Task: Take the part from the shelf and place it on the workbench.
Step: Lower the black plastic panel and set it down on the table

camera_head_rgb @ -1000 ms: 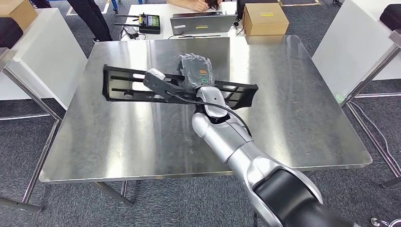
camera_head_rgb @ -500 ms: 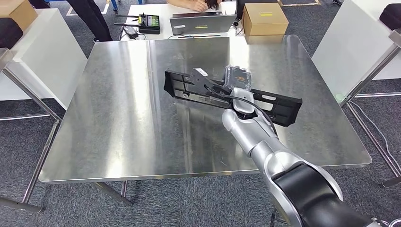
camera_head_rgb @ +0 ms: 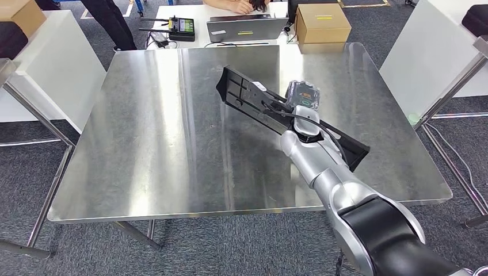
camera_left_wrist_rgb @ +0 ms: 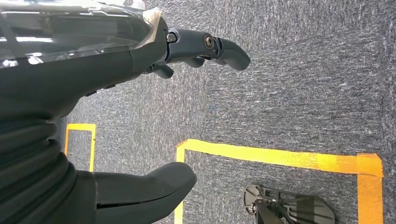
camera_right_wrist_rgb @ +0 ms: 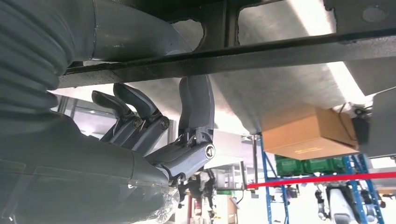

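The part [camera_head_rgb: 288, 115] has swung round and to the right, now lying slantwise above the bench [camera_head_rgb: 149, 149]. A box [camera_head_rgb: 322, 23], laptop [camera_head_rgb: 247, 26] and remote [camera_head_rgb: 181, 27] sit beyond the far edge. The right hand [camera_head_rgb: 302, 95] grips the part, fingers [camera_right_wrist_rgb: 196, 107] curled against its bar. The left hand [camera_left_wrist_rgb: 140, 93] hangs over carpet, fingers spread, holding nothing.

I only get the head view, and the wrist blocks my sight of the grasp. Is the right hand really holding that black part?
Observer: Yes. In the right wrist view, the fingers of the right hand curl around a bar of the black part.
Operator: And where is the left hand?
Observer: The left hand hangs over grey carpet marked with yellow tape, fingers apart, holding nothing.
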